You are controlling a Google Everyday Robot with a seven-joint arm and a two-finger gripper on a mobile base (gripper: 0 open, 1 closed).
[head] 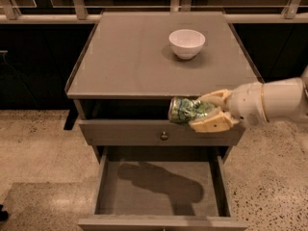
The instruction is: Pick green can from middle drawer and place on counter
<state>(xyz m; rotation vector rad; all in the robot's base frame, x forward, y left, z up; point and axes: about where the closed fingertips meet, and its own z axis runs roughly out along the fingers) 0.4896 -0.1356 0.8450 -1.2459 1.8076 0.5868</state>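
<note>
At frame centre-right, the cream two-finger gripper (pixel 206 113) pinches the mottled green drink can (pixel 185 110) sideways above the pulled-out grey middle drawer (pixel 159 186), just below the grey-brown counter (pixel 130 61)

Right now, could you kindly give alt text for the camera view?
A cream two-finger gripper holds a mottled green drink can sideways, just below the front edge of the grey-brown counter bearing a white bowl; the wide grey middle drawer stands open.

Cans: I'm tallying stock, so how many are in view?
1. The green can lies sideways in the gripper, shut on it, just below the counter's front edge, above the open middle drawer. The upper drawer's inside is hidden.
</note>
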